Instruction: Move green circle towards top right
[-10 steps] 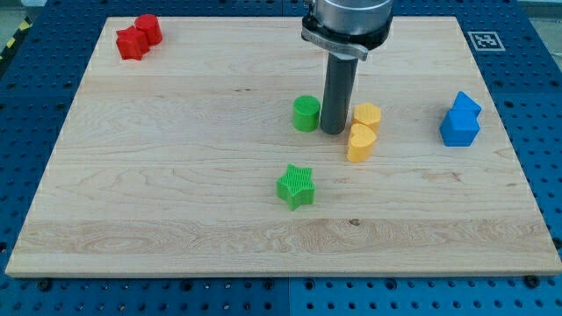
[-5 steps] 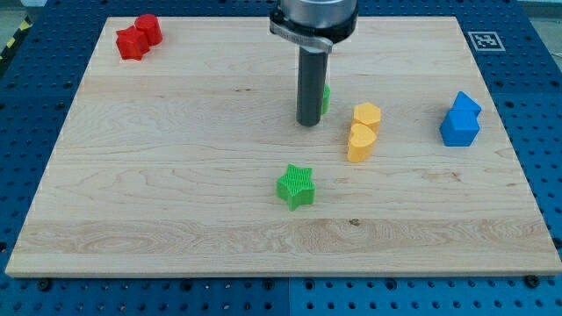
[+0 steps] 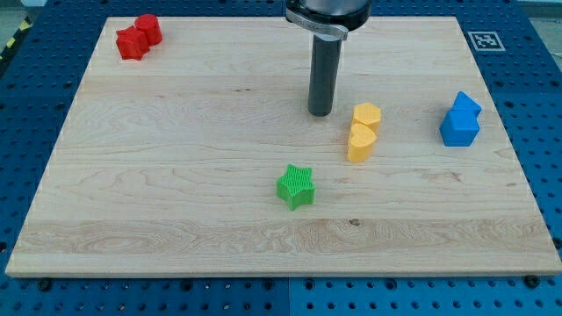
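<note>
Wooden board [image 3: 176,175]; my tip [image 3: 320,114] hides green circle.

My tip [image 3: 320,113] ended a straight dark grey rod (smooth, round). Above it sat a wider silvery metal collar.

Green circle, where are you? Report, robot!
My tip mid-board, left of yellow blocks. Green circle hidden, likely behind my rod. Nothing showing towards top right.
</note>
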Available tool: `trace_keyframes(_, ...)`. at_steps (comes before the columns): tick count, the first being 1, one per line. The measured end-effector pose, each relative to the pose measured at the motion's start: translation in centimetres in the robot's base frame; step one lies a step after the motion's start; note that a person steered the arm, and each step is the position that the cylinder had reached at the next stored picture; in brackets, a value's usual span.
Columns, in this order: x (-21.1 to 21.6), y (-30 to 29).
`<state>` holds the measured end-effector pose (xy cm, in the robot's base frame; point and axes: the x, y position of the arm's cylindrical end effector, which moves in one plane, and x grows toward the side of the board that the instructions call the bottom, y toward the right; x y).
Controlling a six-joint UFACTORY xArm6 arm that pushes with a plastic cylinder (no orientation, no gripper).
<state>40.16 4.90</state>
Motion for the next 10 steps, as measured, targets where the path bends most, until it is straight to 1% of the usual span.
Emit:
trace_keyframes(1,-2.9,0.0)
trace_keyframes(4,-6.9,-0.6)
trace_keyframes(8,-7.4,-0.1)
trace_keyframes(10,-10.4,0.6)
